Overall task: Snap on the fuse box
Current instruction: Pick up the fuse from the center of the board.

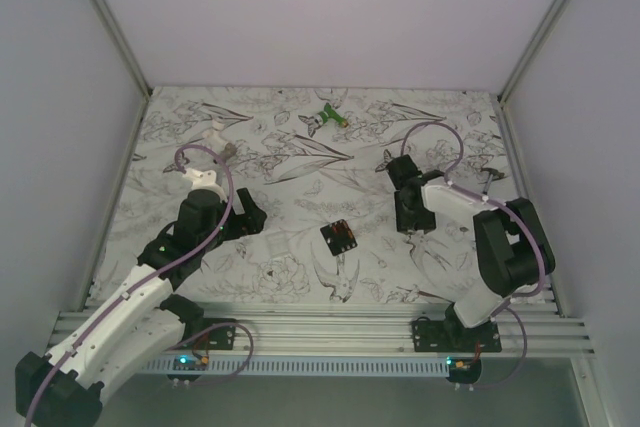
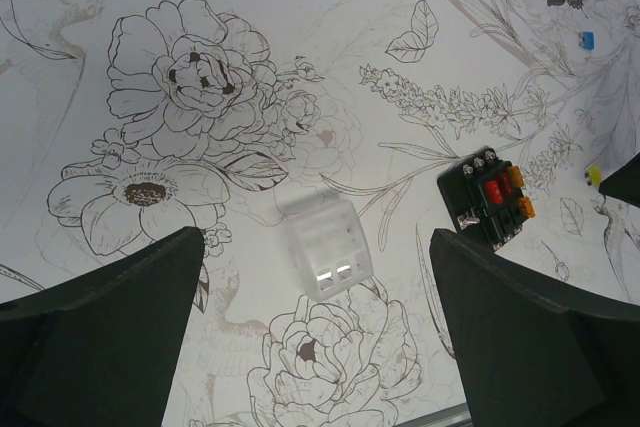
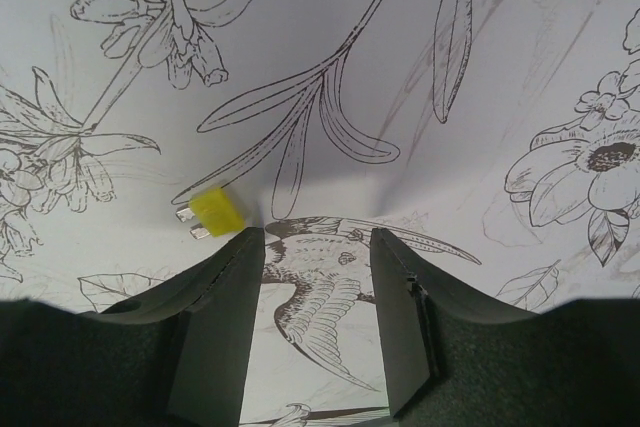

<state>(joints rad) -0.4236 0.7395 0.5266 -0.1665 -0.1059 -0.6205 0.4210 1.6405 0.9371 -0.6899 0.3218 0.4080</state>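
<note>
The fuse box (image 1: 339,238) is a small black square block lying flat near the middle of the patterned table; in the left wrist view the fuse box (image 2: 487,199) shows red and orange fuses in its slots. A clear plastic cover (image 2: 328,247) lies left of it. My left gripper (image 2: 315,257) hangs wide open above the cover, its fingers apart from it on both sides. My right gripper (image 3: 315,247) is open over a bird drawing with nothing between its fingers. A loose yellow fuse (image 3: 214,213) lies just outside its left fingertip.
A green-and-white tool (image 1: 327,117) lies at the back centre, and a small white object (image 1: 213,134) at the back left. A loose blue fuse (image 2: 587,40) and a yellow fuse (image 2: 594,175) lie right of the fuse box. Walls enclose three sides.
</note>
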